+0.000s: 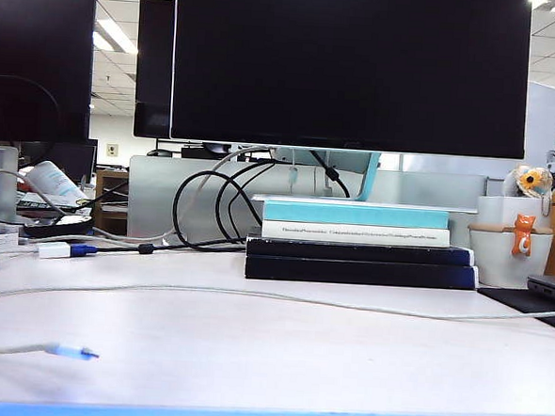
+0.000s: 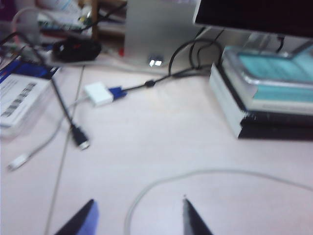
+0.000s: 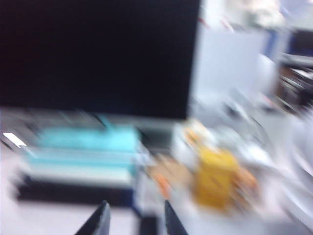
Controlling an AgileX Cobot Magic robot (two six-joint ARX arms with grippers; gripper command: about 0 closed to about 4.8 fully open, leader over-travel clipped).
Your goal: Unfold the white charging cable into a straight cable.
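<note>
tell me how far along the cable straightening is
Mostly done: the white charging cable runs nearly straight across the table. Nothing is in hand: left gripper hovers open above it, right gripper is open and empty. Left: the curled near end.

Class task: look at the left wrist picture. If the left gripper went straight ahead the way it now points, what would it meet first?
Probably the black cables or the grey panel at the back of the table. Depth is hard to judge.
</note>
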